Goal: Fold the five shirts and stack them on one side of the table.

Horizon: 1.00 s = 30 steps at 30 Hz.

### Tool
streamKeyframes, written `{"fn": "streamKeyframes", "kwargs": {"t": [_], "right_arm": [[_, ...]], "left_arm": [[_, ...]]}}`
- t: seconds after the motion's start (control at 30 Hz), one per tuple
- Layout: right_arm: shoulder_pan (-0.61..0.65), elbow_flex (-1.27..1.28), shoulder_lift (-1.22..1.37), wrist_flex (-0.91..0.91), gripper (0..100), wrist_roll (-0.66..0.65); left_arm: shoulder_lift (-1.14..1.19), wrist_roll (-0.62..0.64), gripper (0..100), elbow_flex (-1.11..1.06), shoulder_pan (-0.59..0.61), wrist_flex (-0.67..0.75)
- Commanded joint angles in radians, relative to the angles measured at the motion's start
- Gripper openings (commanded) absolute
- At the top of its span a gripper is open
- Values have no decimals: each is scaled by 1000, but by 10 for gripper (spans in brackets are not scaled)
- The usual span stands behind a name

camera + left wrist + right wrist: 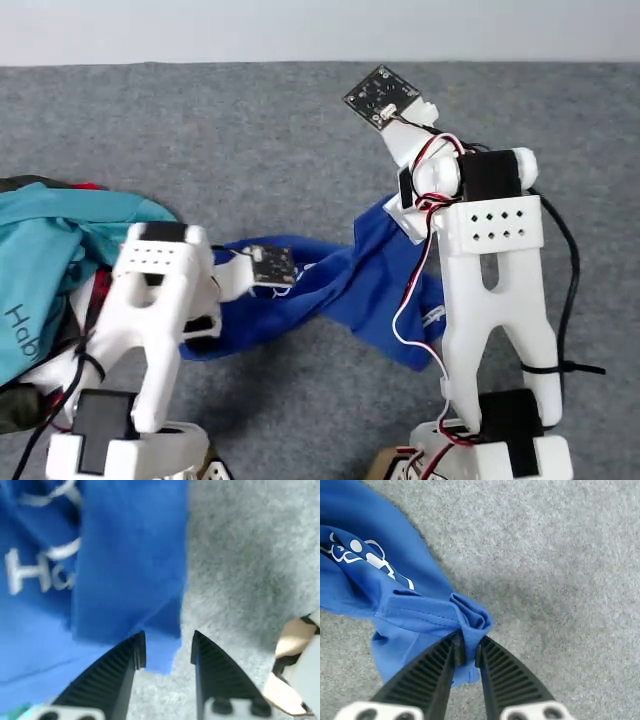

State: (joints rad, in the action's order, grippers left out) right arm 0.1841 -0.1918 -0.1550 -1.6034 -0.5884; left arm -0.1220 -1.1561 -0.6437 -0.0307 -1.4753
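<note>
A royal-blue shirt with white print lies bunched and stretched across the grey carpeted table between the two arms. My right gripper is shut on a folded hem of the blue shirt, holding that end near the right arm's wrist. My left gripper is open just over the shirt's other end, and a corner of the blue shirt lies partly between its ridged black fingers. In the high view the left arm's white wrist bracket covers that gripper.
A heap of other shirts sits at the table's left edge, with a teal one on top and red and dark green cloth showing beneath. Bare carpet lies at the back and right. A white and tan arm part is close by.
</note>
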Motion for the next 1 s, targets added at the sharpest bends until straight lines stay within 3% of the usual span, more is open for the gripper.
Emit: {"fn": "streamKeyframes", "kwargs": {"t": [0.0, 0.3, 0.5, 0.63, 0.8, 0.97], "right_arm": [[-7, -6, -16, 8, 9, 2], [-12, -6, -16, 5, 9, 2], [-12, -6, -18, 5, 9, 0], [-12, -8, -18, 5, 9, 0], [-13, -18, -62, 12, 9, -6], [-16, -18, -137, 5, 9, -6]], "left_arm": [[0, 31, 159, -36, -40, 61], [0, 34, 150, -82, -40, 160], [0, 34, 30, -90, -40, 187], [-2, 34, 6, -88, -40, 180], [-11, 34, 6, -5, -35, 68], [-40, 35, 6, 246, 46, -92]]}}
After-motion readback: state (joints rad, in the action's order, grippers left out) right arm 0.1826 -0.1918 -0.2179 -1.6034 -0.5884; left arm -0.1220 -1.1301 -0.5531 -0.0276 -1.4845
